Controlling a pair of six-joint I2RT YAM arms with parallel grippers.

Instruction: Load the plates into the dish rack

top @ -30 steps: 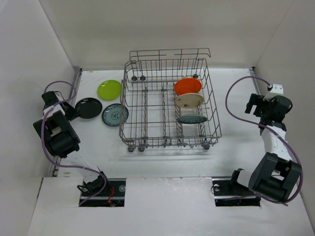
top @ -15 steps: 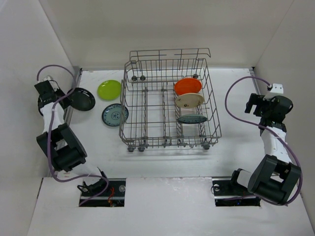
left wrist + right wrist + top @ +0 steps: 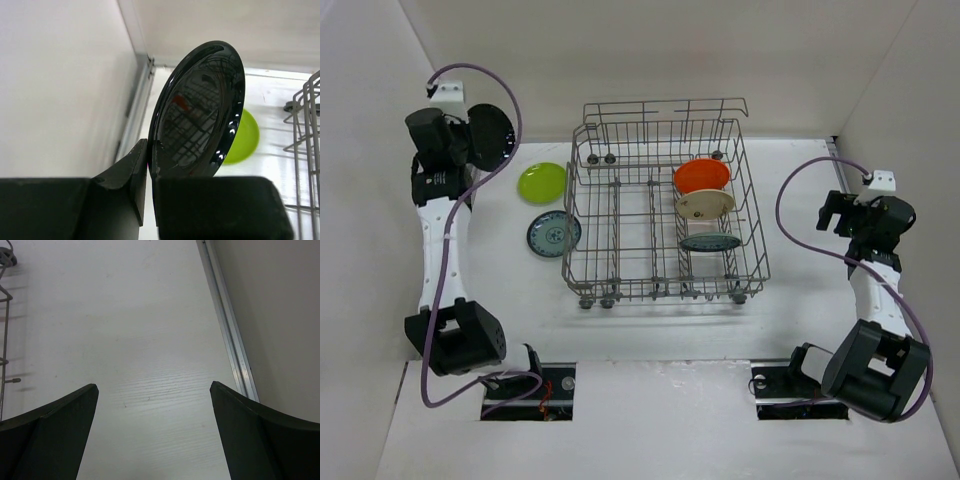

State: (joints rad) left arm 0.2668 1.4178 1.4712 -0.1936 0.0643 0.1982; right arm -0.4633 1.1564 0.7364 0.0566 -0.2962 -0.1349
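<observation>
My left gripper [image 3: 468, 138] is shut on the rim of the black plate [image 3: 490, 136] and holds it on edge, high above the table's far left; the left wrist view shows the plate [image 3: 200, 110] clamped between the fingers [image 3: 131, 170]. The lime green plate [image 3: 542, 181] and a teal patterned plate [image 3: 553, 233] lie flat left of the grey wire dish rack [image 3: 620, 285]. In the rack's right side stand the orange plate [image 3: 701, 175], the cream plate [image 3: 706, 204] and a teal plate [image 3: 708, 241]. My right gripper [image 3: 838, 213] is open and empty, right of the rack.
White walls close in the table on the left, back and right. A metal rail [image 3: 227, 325] runs along the right wall near my right gripper. The left wall and its rail [image 3: 135, 105] stand close beside the black plate.
My left arm has lifted the black plate off the table, swung it up and back, and turned it on edge. The right arm has barely moved.
</observation>
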